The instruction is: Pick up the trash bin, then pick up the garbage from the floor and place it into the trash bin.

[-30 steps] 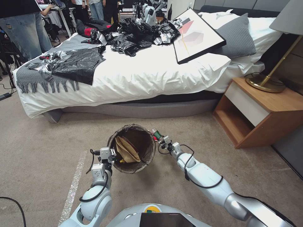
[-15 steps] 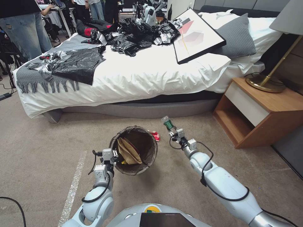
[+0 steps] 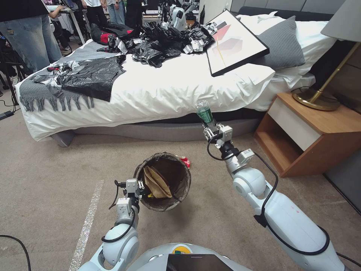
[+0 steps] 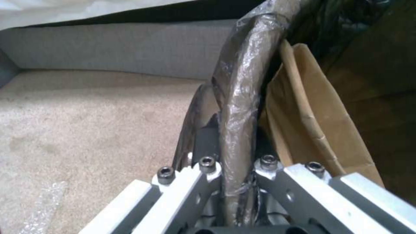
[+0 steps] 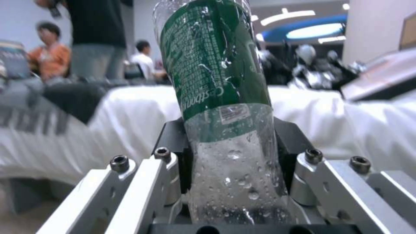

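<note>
The trash bin [image 3: 165, 205], round with a dark bag liner over its rim, hangs off the carpet from my left gripper [image 3: 138, 187], which is shut on its near rim [image 4: 236, 107]. A brown paper bag [image 3: 156, 183] leans inside it. My right gripper [image 3: 211, 130] is raised high to the right of the bin, in front of the bed, shut on a clear green-labelled bottle [image 3: 204, 111] that points upward [image 5: 216, 81]. A red wrapper [image 3: 184, 161] lies on the floor [image 3: 56, 177] just behind the bin.
A bed [image 3: 158, 94] with white sheets, black plastic sheets [image 3: 94, 77] and a framed picture [image 3: 235, 41] spans the back. A wooden nightstand [image 3: 308, 131] with a lamp [image 3: 319, 99] stands at the right. A pale tape line [image 3: 88, 222] crosses the carpet at left.
My right gripper has lifted the bottle from floor level beside the bin up and to the right. The red wrapper behind the bin stayed in sight. The bin shifted slightly right.
</note>
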`<state>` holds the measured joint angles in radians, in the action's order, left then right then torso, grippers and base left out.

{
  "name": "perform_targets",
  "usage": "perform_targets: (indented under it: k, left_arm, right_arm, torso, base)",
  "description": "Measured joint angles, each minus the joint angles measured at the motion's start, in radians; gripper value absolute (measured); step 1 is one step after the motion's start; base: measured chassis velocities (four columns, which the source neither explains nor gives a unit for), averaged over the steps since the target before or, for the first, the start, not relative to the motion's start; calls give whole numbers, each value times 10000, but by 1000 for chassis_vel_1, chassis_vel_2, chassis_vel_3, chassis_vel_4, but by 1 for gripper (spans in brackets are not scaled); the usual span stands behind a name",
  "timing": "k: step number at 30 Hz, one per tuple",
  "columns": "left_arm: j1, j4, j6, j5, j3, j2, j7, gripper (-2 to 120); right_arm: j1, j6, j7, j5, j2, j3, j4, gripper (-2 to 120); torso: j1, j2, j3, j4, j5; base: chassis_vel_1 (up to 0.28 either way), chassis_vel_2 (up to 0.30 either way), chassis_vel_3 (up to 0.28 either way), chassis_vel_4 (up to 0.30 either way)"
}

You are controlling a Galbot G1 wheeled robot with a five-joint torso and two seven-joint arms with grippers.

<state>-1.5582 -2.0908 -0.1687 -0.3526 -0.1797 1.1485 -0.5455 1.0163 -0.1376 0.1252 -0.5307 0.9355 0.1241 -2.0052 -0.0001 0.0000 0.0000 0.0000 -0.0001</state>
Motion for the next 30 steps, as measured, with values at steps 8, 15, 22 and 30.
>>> perform_targets:
  k: [8,15,22,30]
  left_arm:
    - [46,40,-17,0,64,-8,3,0]
    - [124,56,-55,-7,104,-12,-4,0]
    - [156,66,-69,-18,103,-12,-14,0]
    - [192,66,-85,-55,57,-20,-25,0]
  right_arm:
    - [17,-376,-153,-260,-215,-507,-1129,32]
    - [-20,-450,-402,-310,-292,-1685,-1669,32]
    - [-49,-412,-440,-197,-331,-2487,-1728,32]
    - [97,-399,-548,13,-513,-3225,-1766,32]
  torso:
    - [0,0,0,0,0]
    - [0,0,0,0,0]
    - [0,0,0,0,0]
    - [0,0,0,0,0]
  base:
    - [0,0,0,0]
    - [0,0,0,0]
    - [0,0,0,0]
    - [0,0,0,0]
